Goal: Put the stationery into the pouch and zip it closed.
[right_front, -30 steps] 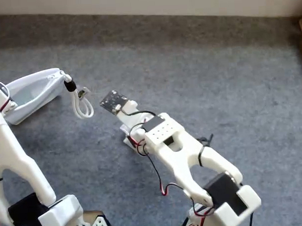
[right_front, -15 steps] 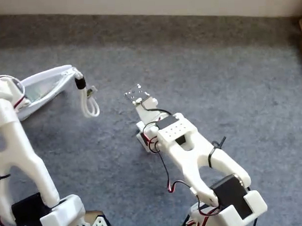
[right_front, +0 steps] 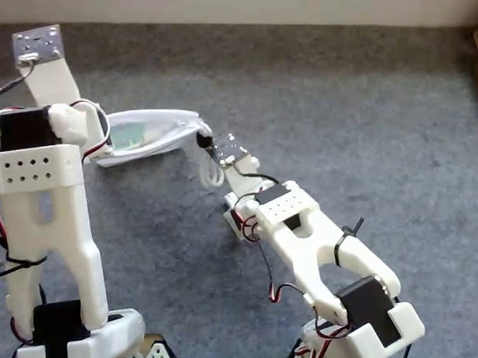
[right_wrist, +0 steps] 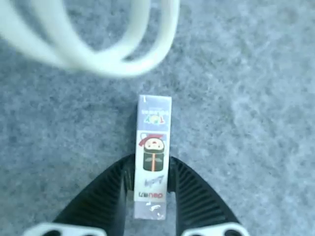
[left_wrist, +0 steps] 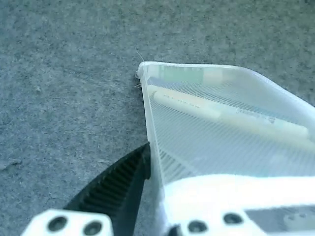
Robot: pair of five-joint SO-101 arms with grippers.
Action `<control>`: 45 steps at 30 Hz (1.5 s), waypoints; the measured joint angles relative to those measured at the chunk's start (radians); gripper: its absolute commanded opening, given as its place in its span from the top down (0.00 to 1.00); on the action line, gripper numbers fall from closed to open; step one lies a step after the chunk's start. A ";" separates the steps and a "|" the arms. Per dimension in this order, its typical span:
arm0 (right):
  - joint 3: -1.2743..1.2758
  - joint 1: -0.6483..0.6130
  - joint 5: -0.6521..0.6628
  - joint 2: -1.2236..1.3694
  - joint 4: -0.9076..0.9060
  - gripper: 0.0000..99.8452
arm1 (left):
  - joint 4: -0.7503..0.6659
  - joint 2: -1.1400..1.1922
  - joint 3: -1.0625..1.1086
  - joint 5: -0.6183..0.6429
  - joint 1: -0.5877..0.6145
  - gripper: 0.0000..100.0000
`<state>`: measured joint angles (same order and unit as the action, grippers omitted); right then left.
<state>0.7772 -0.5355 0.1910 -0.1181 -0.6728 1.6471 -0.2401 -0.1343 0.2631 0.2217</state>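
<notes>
Holding pouch (left_wrist: 221, 142) and, apparently, eraser (right_wrist: 154, 147).

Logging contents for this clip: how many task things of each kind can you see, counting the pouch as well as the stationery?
pouch: 1
pen, inside the pouch: 1
labelled strip, in the jaws of the right gripper: 1
green thing, inside the pouch: 1
Total: 4
</notes>
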 measured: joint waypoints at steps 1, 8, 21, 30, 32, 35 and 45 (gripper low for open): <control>0.000 0.011 -0.002 0.000 0.014 1.00 | 0.005 0.000 -0.005 0.000 -0.012 0.99; 0.000 0.028 -0.003 0.000 0.028 1.00 | 0.005 0.000 -0.003 0.002 -0.049 0.99; 0.017 0.026 -0.003 -0.002 0.029 1.00 | 0.005 -0.002 0.054 -0.002 -0.055 0.99; 0.017 0.026 -0.003 -0.002 0.029 0.99 | 0.005 -0.002 0.054 -0.006 -0.041 0.99; 0.017 0.025 -0.003 -0.002 0.029 0.95 | 0.005 -0.002 0.054 -0.006 -0.025 0.99; 0.017 0.025 -0.003 -0.002 0.029 0.88 | 0.005 -0.002 0.054 -0.006 -0.014 0.99; 0.017 0.025 -0.006 -0.002 -0.072 0.86 | 0.002 -0.002 0.054 -0.008 0.058 0.99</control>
<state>0.7940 -0.5109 0.1849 -0.1197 -0.7449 1.6487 -0.2417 -0.0806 0.2555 0.2800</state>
